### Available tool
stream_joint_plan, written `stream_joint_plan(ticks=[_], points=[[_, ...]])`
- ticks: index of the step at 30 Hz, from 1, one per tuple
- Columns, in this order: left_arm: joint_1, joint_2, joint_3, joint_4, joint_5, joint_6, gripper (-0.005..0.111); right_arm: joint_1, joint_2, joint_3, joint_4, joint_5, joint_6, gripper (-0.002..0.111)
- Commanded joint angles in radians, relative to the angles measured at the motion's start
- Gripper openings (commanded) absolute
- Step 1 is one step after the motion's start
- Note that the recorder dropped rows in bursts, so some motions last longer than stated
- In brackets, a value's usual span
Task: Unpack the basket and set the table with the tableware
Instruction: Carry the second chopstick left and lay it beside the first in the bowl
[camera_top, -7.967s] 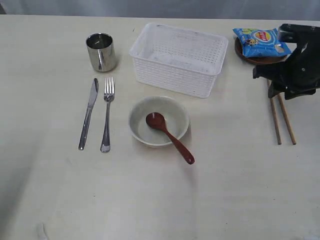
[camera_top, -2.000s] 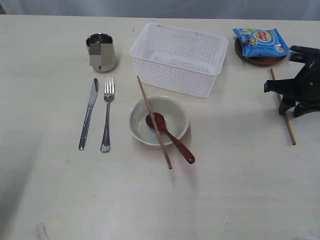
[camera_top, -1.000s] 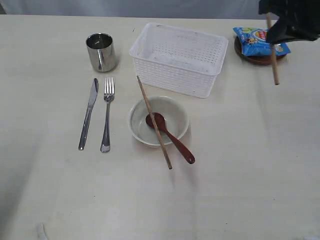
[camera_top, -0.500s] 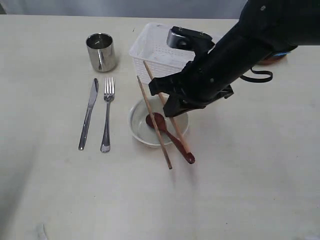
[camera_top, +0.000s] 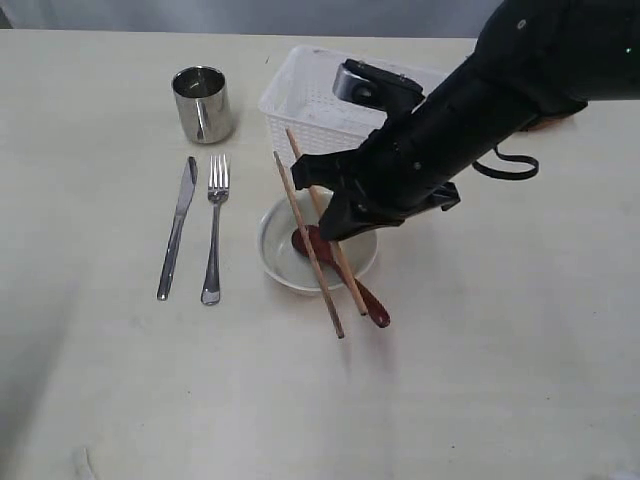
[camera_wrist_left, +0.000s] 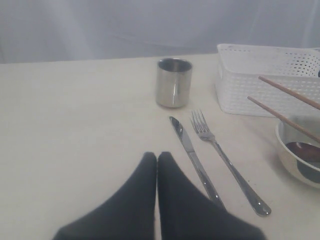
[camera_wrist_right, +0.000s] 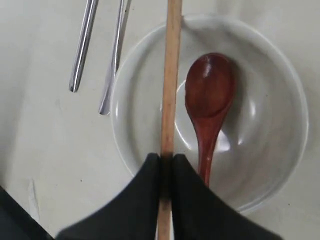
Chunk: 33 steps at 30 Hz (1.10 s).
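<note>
A light, stiff, smooth chopstick (camera_wrist_right: 170, 75) is pinched partway along by the closed right fingers (camera_wrist_right: 192, 200), slanted over the bowl (camera_wrist_right: 265, 150) beside the other chopstick (camera_top: 329, 300). Twisting in the grip is judged likely. The left fingers (camera_wrist_left: 175, 200) are closed, empty.

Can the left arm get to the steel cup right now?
Probably yes. In the left wrist view, bare table lies between the left gripper and the cup; the knife and fork lie off that line. Its jaws are shut, so open them first.

White lattice basket (camera_top: 300, 97) seemingly empty, steel cup (camera_top: 202, 103), knife (camera_top: 177, 230) beside fork (camera_top: 213, 230), red-brown spoon (camera_top: 375, 310) in cream bowl (camera_top: 277, 255), two chopsticks (camera_top: 308, 245) slanting across it
</note>
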Motion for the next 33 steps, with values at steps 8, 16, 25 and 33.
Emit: stream_joint_plan(ticks=[8, 16, 25, 33], points=[[-0.006, -0.003, 0.003, 0.002, -0.002, 0.0, 0.0, 0.001, -0.001, 0.038, 0.029, -0.043, -0.032, -0.001], [-0.006, -0.003, 0.003, 0.002, -0.002, 0.0, 0.0, 0.001, -0.001, 0.038, 0.037, -0.039, -0.021, -0.001], [-0.006, -0.003, 0.003, 0.002, -0.002, 0.0, 0.0, 0.001, -0.001, 0.038, 0.037, -0.043, -0.013, -0.001], [-0.006, -0.003, 0.003, 0.002, -0.002, 0.0, 0.0, 0.001, -0.001, 0.038, 0.035, -0.062, -0.016, -0.001]])
